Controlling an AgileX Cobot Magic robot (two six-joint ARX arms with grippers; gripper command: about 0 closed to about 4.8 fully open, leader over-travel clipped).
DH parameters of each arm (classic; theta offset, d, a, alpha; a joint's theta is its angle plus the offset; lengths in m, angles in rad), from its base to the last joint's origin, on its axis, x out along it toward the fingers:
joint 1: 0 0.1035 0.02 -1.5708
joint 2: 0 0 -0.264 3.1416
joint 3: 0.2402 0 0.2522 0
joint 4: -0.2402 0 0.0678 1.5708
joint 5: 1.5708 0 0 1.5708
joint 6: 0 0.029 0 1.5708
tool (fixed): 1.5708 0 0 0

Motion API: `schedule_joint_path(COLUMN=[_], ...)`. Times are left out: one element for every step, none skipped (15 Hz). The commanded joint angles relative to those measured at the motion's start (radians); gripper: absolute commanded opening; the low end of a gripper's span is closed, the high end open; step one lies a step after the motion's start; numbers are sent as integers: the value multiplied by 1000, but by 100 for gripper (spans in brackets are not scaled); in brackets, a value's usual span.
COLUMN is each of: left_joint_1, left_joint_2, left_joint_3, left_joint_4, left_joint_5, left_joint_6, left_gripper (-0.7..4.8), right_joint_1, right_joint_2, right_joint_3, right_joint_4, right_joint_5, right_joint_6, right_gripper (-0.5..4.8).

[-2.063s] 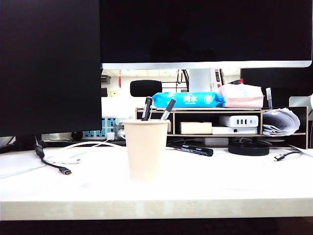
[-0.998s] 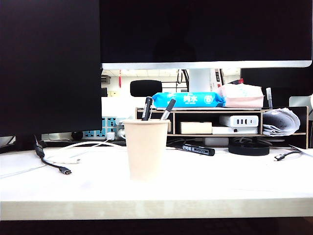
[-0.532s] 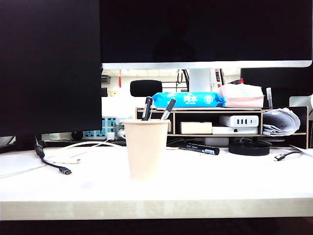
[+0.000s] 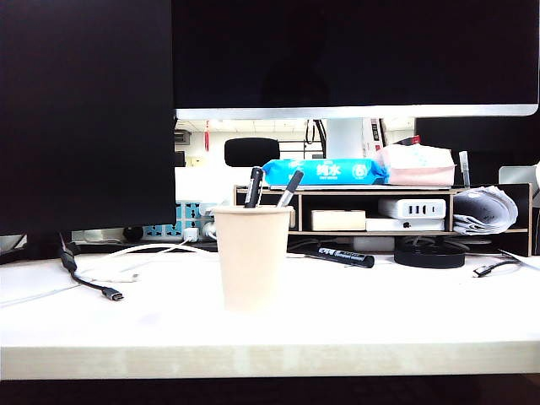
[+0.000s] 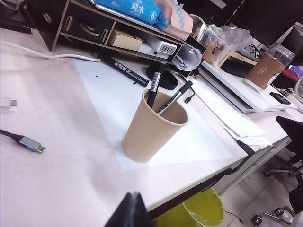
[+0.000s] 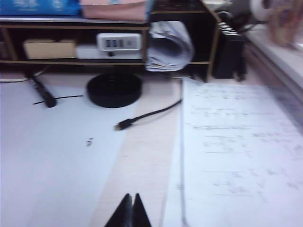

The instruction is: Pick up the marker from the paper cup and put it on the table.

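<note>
The black marker (image 4: 339, 255) lies flat on the white table (image 4: 380, 321), behind and to the right of the paper cup (image 4: 251, 257). The cup stands upright with two thin pens (image 4: 254, 186) sticking out. In the left wrist view the marker (image 5: 124, 72) rests beyond the cup (image 5: 151, 127), and my left gripper (image 5: 133, 194) is shut and empty, well back from both near the table's front edge. My right gripper (image 6: 132, 195) is also shut and empty, far from the marker (image 6: 41, 92). Neither gripper appears in the exterior view.
A wooden shelf (image 4: 380, 192) with boxes, a charger and wipes runs behind the marker. A black round disc (image 4: 429, 256) and a loose cable (image 4: 491, 268) lie to the right, another cable (image 4: 93, 283) to the left. Printed sheets (image 6: 236, 156) cover the right side; a yellow bin (image 5: 201, 213) stands below the edge.
The marker on the table has turned and shifted slightly behind the cup. The cup and its pens have not moved.
</note>
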Motion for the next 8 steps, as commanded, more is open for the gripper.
schedule_joint_path(left_joint_1=[0, 0, 0, 0, 0, 0, 0, 0], left_joint_2=[0, 0, 0, 0, 0, 0, 0, 0], left_joint_3=[-1, -1, -1, -1, -1, -1, -1, -1], left_joint_4=[-13, -13, -13, -13, -13, -13, -13, -13], left_joint_5=[3, 3, 3, 3, 3, 3, 3, 3], left_joint_6=[3, 3, 3, 3, 3, 3, 3, 3], left_gripper=[-5, -5, -5, -5, -5, -5, -5, -5], right_joint_1=[-58, -64, -70, -70, -70, -69, -69, -69], right_joint_2=[0, 0, 0, 0, 0, 0, 0, 0], right_joint_3=[-4, -4, -4, -4, -4, -4, -4, -4], right_joint_4=[14, 14, 14, 14, 14, 14, 14, 14], right_joint_5=[0, 1, 2, 5, 5, 4, 5, 5], right_joint_6=[40, 40, 39, 38, 37, 38, 40, 40], right_gripper=[-1, -1, -1, -1, -1, -1, -1, -1])
